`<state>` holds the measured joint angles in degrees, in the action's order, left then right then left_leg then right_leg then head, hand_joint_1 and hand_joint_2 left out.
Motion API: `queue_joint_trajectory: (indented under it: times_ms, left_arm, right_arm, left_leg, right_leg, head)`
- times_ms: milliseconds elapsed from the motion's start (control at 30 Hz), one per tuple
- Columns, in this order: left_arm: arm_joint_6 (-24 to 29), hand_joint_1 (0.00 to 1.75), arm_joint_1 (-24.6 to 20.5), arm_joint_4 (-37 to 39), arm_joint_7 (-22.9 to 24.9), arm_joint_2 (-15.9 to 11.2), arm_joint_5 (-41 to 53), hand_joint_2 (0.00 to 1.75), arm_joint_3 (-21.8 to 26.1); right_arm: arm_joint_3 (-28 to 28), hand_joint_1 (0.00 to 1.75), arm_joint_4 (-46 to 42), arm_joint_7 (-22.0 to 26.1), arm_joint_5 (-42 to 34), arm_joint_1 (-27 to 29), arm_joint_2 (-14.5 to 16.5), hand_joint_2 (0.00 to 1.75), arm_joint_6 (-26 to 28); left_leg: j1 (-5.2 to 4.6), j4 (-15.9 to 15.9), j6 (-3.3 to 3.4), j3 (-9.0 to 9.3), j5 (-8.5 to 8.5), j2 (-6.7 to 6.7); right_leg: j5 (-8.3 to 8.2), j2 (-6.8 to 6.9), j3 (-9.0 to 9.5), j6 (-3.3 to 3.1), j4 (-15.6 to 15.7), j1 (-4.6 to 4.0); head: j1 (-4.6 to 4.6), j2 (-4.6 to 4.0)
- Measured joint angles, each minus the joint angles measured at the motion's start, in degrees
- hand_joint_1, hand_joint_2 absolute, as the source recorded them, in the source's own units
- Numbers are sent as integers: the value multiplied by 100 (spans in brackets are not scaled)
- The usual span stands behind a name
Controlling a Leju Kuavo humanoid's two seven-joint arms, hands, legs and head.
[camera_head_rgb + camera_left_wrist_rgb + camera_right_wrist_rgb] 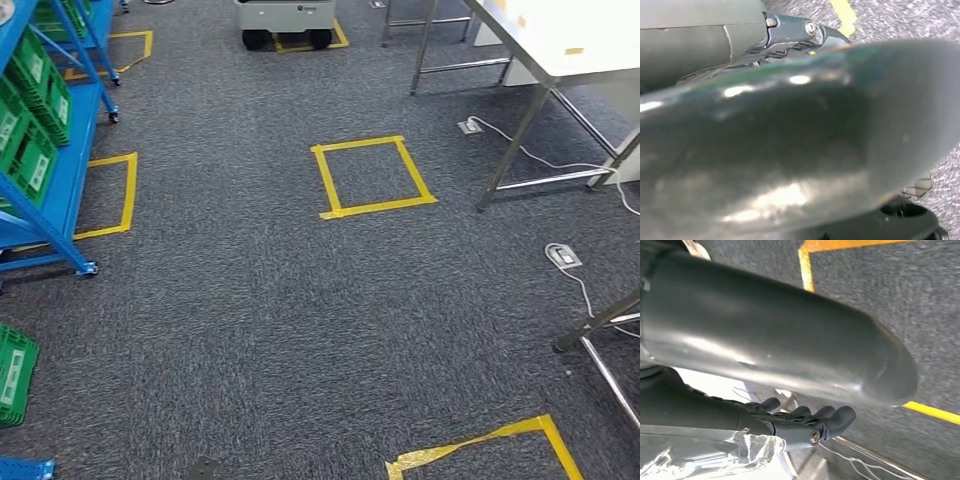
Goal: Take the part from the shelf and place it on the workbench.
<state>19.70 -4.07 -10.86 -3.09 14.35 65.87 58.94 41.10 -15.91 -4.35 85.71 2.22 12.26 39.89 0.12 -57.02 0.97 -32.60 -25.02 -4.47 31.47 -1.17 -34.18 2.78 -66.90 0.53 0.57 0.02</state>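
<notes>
The blue shelf (53, 190) stands at the left of the head view, with green bins (38, 90) on its levels; I cannot make out any part in them. At the top right is the white workbench (573, 40) on metal legs. My left hand (791, 140) hangs over the carpet. Its thick grey thumb blocks most of the left wrist view, so what its dark fingers (806, 30) do is hidden. My right hand (753, 355) hangs with dark fingers (810, 422) stretched out, apart from the thumb, nothing between them. Crinkled clear plastic (734, 452) lies beside those fingers; contact is unclear.
Grey carpet with yellow tape squares (373, 177) spreads ahead. A wheeled white cart (285, 20) is parked at the far end. Floor sockets with white cables (562, 255) lie by the workbench legs (521, 140). Another green bin (15, 375) sits low at the left.
</notes>
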Motion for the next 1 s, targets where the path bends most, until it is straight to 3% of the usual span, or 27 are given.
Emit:
queue_joint_trajectory:
  times_ms: [67,100,200,267,333,400,433,500,533,600,633,700,767,833,900,933,1000]
  left_arm:
    - [7,0,-5,0,-13,10,-6,0,1]
    - [9,0,-4,0,-15,14,-8,0,1]
    - [9,0,18,0,2,14,-8,0,1]
    - [9,0,25,0,16,14,-8,0,2]
    - [9,0,8,0,32,14,-6,0,2]
    - [9,0,2,0,60,14,-2,0,1]
    - [9,0,7,0,72,13,0,0,2]
    - [9,0,14,0,78,9,1,0,3]
    - [9,0,8,0,71,9,1,0,3]
    - [14,0,-21,0,44,14,1,0,3]
    - [18,0,-26,0,29,15,0,0,3]
    - [28,0,-13,0,9,16,-5,0,4]
    - [34,0,-3,0,6,15,-13,0,8]
    - [31,0,-16,0,6,20,-16,0,11]
    - [18,0,-22,0,9,23,-18,0,18]
    - [13,0,-18,0,13,22,-20,0,23]
    - [4,0,-11,0,26,23,-28,0,34]
  right_arm:
    - [32,0,-9,0,11,-3,9,0,0]
    - [44,0,-12,-6,22,-6,14,0,0]
    - [59,0,-13,-30,53,-16,30,0,0]
    - [63,0,-15,-35,66,-11,42,0,1]
    - [66,0,-16,-34,75,8,49,0,2]
    - [75,0,-17,-34,87,21,51,0,2]
    - [80,0,-17,-31,98,19,51,0,2]
    - [84,0,-18,-22,127,8,55,0,2]
    - [85,0,-18,-14,140,5,57,0,2]
    - [91,0,-21,18,153,5,60,0,3]
    - [96,0,-25,39,154,3,61,0,3]
    - [108,0,-44,69,153,-12,74,0,4]
    - [120,0,-77,81,163,-13,103,0,5]
    - [133,0,-104,84,188,16,129,0,7]
    - [143,0,-117,83,210,55,144,0,6]
    - [144,0,-122,82,217,68,149,0,6]
    - [145,0,-133,67,240,78,154,0,7]
  left_leg:
    - [-10,-11,-37,-9,8,-146]
    - [-5,-9,-70,-23,18,-206]
    - [28,17,-186,-73,58,-309]
    - [12,-218,-233,-200,-114,-79]
    - [-7,-886,-267,-511,-498,238]
    - [-5,-1461,-292,-774,-709,348]
    - [-5,-1485,-295,-777,-659,367]
    - [-8,-984,-284,-496,-337,461]
    - [-18,-601,-272,-280,-176,609]
    - [-38,-65,-218,9,-26,822]
    - [-49,28,-190,49,-25,848]
    - [-42,54,-128,35,-21,712]
    - [-17,68,-67,32,2,587]
    - [-2,72,-24,21,22,454]
    - [-2,71,-9,11,32,298]
    - [-1,70,-10,11,36,216]
    - [10,66,-29,17,47,48]
  right_leg:
    - [-288,-244,284,-27,694,13]
    - [-332,-326,352,-31,863,12]
    - [-372,-207,398,-89,935,-9]
    - [-424,-67,419,-152,992,-3]
    - [-433,98,420,-185,1012,-18]
    - [-422,275,419,-203,1012,-34]
    - [-417,352,420,-207,1012,-36]
    - [-404,492,435,-198,1012,-38]
    - [-389,553,443,-178,1006,-53]
    - [-350,664,443,-126,984,-89]
    - [-334,722,445,-100,975,-106]
    - [-304,795,476,-47,964,-98]
    - [-125,565,385,14,719,-72]
    - [230,245,75,54,29,-54]
    - [448,153,-264,67,-636,-49]
    - [406,142,-325,68,-715,-44]
    - [50,76,-129,73,-222,-13]
  head:
    - [-1,0]
    - [-3,0]
    - [-7,0]
    - [-37,0]
    - [-66,0]
    - [-68,0]
    - [-69,0]
    - [-70,0]
    - [-73,0]
    - [-68,0]
    - [-61,0]
    - [-46,0]
    - [-24,0]
    - [6,0]
    - [16,-1]
    - [20,-1]
    - [19,-1]
